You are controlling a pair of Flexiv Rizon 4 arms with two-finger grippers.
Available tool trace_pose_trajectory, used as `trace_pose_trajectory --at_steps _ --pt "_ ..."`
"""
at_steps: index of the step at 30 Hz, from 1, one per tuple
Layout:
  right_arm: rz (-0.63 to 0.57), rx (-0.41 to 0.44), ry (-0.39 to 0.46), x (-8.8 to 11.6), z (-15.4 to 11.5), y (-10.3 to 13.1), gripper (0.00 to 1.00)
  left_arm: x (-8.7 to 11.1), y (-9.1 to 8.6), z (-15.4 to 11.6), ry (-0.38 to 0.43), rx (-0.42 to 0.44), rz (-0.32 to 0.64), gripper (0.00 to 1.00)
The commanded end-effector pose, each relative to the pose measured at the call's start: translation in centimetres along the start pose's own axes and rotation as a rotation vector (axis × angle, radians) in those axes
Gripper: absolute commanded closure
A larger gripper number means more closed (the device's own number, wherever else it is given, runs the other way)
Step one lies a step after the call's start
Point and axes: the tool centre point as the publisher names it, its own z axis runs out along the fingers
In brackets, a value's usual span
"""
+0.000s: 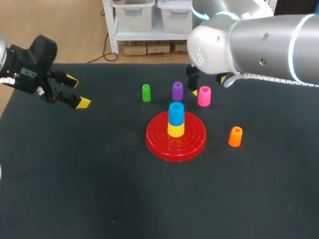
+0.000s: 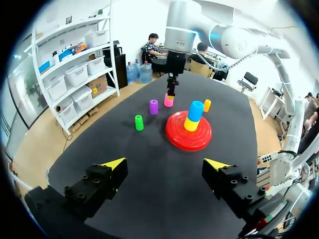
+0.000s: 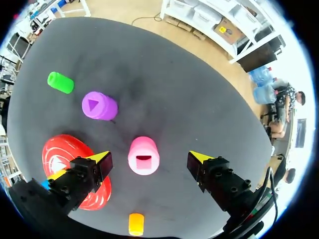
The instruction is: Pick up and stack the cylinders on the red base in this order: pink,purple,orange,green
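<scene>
The red base [image 1: 162,142] carries a yellow cylinder [image 1: 175,130] with a blue one [image 1: 176,113] on top. Behind it stand the green [image 1: 146,92], purple [image 1: 177,91] and pink [image 1: 204,96] cylinders, while the orange cylinder [image 1: 235,136] is off to its right. My right gripper [image 3: 150,158] hangs open above the pink cylinder [image 3: 143,155], one finger on each side and neither touching it. Far left, my left gripper [image 1: 78,91] is open and empty, well away from the base [image 2: 188,139].
The purple cylinder [image 3: 99,105] stands close beside the pink one, and the red base [image 3: 62,154] lies just past my right gripper's finger. The dark table mat [image 1: 75,174] fills the front and left.
</scene>
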Motion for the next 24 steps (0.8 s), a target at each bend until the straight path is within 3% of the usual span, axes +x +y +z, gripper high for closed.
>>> trace_pose_trajectory --at_steps 1,13,24 --pt "0.002 -0.025 -0.055 1.3 0.2 0.2 0.0 0.2 0.0 0.0 -0.007 0.001 0.003 0.0" --pt "0.009 -0.042 -0.068 2.4 0.6 0.7 0.0 0.2 0.0 0.0 -0.007 0.001 0.003 0.0" --pt "0.01 -0.045 -0.074 1.5 0.5 0.9 0.18 0.2 0.0 0.0 -0.007 0.001 0.003 0.0"
